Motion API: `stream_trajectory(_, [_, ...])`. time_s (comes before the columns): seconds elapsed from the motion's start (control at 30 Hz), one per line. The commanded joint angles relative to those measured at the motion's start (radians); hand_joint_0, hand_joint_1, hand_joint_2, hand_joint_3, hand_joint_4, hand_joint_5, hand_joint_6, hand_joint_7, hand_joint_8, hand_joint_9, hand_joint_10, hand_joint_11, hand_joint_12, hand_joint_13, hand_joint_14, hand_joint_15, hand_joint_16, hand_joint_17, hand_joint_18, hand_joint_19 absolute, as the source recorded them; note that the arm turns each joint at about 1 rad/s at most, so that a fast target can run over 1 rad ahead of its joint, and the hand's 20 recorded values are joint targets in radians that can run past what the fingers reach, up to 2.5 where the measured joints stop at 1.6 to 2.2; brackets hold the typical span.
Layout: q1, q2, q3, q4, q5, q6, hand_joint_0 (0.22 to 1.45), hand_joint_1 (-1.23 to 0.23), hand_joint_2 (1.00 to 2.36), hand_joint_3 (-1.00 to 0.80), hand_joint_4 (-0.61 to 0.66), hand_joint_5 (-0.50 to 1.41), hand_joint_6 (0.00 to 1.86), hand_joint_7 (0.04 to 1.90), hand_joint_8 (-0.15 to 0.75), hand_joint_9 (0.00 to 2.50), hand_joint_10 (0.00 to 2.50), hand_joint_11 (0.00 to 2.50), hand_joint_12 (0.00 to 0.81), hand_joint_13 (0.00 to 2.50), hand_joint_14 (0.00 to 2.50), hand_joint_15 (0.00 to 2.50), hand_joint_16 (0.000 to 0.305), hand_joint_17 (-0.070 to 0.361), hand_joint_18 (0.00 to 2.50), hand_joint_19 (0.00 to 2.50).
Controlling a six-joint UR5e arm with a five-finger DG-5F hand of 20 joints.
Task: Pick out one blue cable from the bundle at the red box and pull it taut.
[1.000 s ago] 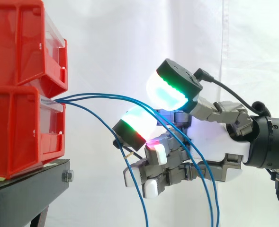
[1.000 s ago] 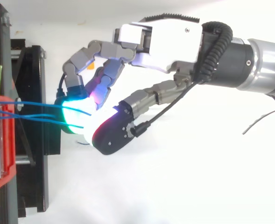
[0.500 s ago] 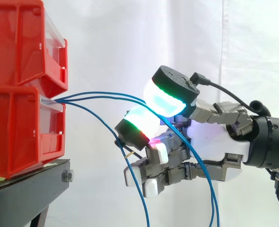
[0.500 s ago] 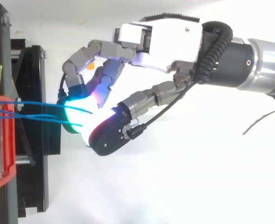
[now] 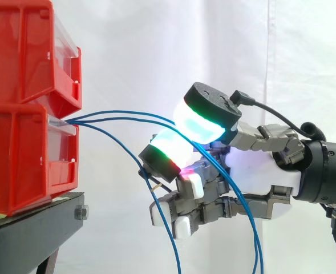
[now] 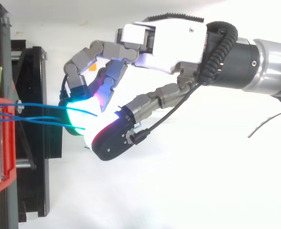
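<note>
Fingers (image 5: 199, 123) curled, the two big glowing pads pinched nearly together on the upper blue cables (image 5: 122, 116). Looks like two strands in the pinch, not one, though I can't tell for sure. Hand (image 5: 259, 171) sits well right of the red box (image 5: 19, 154). From the box front, the cables arch slackly to the pads, then drop below the palm. Third cable (image 5: 99, 132) sags free under the lower pad. Progress: grasp about made; singling out one strand is doubtful and the pull taut is not started. Versus a second ago: upper pad has dropped only slightly toward the lower one; palm, box and cable slack unchanged.
</note>
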Motion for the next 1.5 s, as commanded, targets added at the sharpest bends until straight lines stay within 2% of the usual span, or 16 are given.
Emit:
stream_trajectory(0.0, [0.0,0.0,0.001,-0.002,0.0,-0.001,0.76,-0.95,1.0,-0.5,-0.05,-0.17,0.91,1.23,0.24,1.15,0.02,0.66,0.308,0.9,0.02,0.36,0.044,0.099,0.79,0.58])
stream_trajectory(0.13, [0.0,0.0,0.001,-0.004,-0.003,0.0,0.74,-0.98,1.0,-0.5,0.0,-0.17,0.91,1.19,0.236,1.15,0.02,0.67,0.307,0.9,0.01,0.36,0.044,0.099,0.79,0.56])
stream_trajectory(0.23, [0.0,0.0,0.001,-0.004,0.0,0.008,0.66,-0.97,1.0,-0.5,0.03,-0.17,0.91,1.15,0.231,1.15,0.03,0.66,0.307,0.9,0.02,0.36,0.044,0.098,0.79,0.58])
stream_trajectory(0.37, [0.0,0.0,0.001,-0.004,0.002,0.014,0.54,-0.84,1.0,-0.5,0.07,-0.16,0.89,1.12,0.242,1.15,0.02,0.67,0.324,0.91,0.02,0.37,0.046,0.104,0.8,0.61])
stream_trajectory(0.57, [0.0,0.0,-0.001,-0.004,0.002,0.016,0.51,-0.65,1.0,-0.5,0.1,-0.16,0.85,1.05,0.257,1.16,0.02,0.63,0.338,0.91,0.01,0.37,0.049,0.11,0.82,0.62])
stream_trajectory(0.73, [0.0,0.0,0.001,-0.004,0.002,0.016,0.5,-0.55,1.0,-0.5,0.1,-0.15,0.84,1.03,0.258,1.17,0.02,0.62,0.343,0.92,0.01,0.37,0.05,0.112,0.82,0.63])
stream_trajectory(0.9, [0.0,0.0,0.001,-0.002,0.002,0.016,0.54,-0.42,1.0,-0.5,0.08,-0.15,0.83,1.05,0.247,1.17,0.02,0.63,0.331,0.9,0.01,0.37,0.047,0.106,0.79,0.66])
stream_trajectory(1.0, [0.0,0.0,0.001,-0.004,0.002,0.016,0.59,-0.42,1.0,-0.5,0.07,-0.15,0.82,1.09,0.241,1.16,0.02,0.64,0.322,0.89,0.02,0.38,0.046,0.103,0.77,0.68])
stream_trajectory(1.07, [0.0,0.0,0.001,-0.004,0.002,0.016,0.61,-0.48,1.0,-0.5,0.06,-0.15,0.83,1.11,0.244,1.16,0.02,0.64,0.321,0.88,0.02,0.39,0.046,0.103,0.77,0.68])
stream_trajectory(1.33, [0.0,0.0,0.001,-0.004,0.0,0.016,0.59,-0.6,1.02,-0.24,0.07,-0.16,0.87,1.16,0.257,1.14,0.02,0.65,0.331,0.87,0.02,0.39,0.048,0.107,0.76,0.69])
stream_trajectory(1.47, [0.0,0.0,0.001,-0.004,-0.003,0.016,0.59,-0.65,1.02,-0.18,0.06,-0.16,0.89,1.16,0.261,1.13,0.02,0.65,0.332,0.87,0.02,0.39,0.048,0.108,0.76,0.68])
